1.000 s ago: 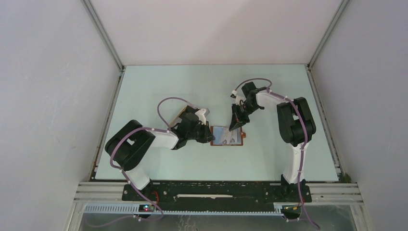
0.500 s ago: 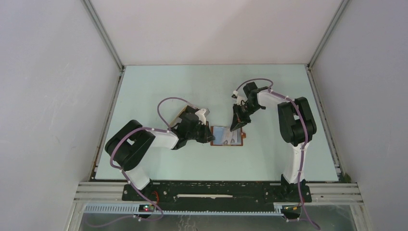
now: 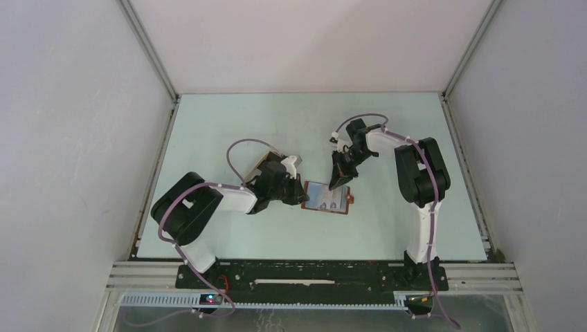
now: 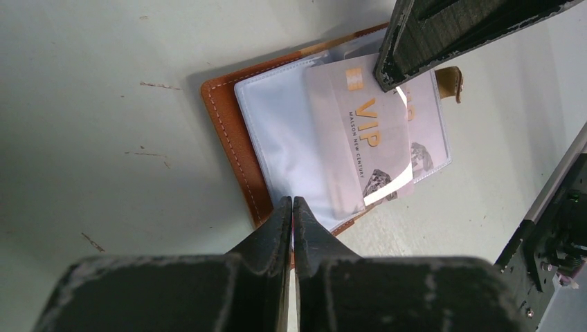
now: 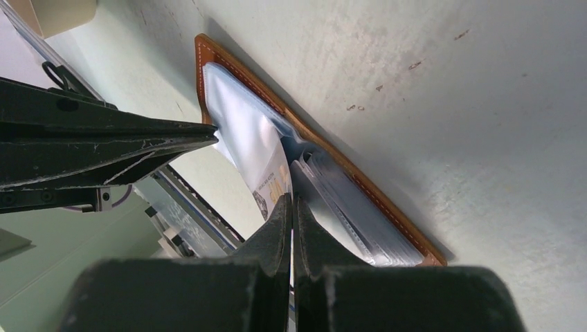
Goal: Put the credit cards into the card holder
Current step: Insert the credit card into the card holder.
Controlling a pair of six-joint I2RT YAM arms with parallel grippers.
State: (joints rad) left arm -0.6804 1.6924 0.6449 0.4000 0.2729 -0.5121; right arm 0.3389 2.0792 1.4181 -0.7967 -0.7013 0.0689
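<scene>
The card holder (image 3: 325, 198) lies open on the table, with brown leather (image 4: 225, 131) framing clear sleeves. A white credit card printed "VIP" (image 4: 360, 145) sits partly inside a sleeve, its far end sticking out. My right gripper (image 3: 339, 181) is shut on that far end of the card (image 5: 273, 183), at the holder's far edge. My left gripper (image 4: 292, 202) is shut, with its tips on the holder's near left edge; it shows in the top view (image 3: 302, 196). Another card is visible in the holder.
A beige tray (image 3: 263, 162) sits just behind my left wrist, and its corner shows in the right wrist view (image 5: 62, 10). The holder's snap tab (image 4: 450, 79) sticks out on its right side. Metal rails border the table.
The card holder has turned slightly, and its right side now sits lower in the top view. My right gripper shifted a little left with the card. My left gripper stayed put.
</scene>
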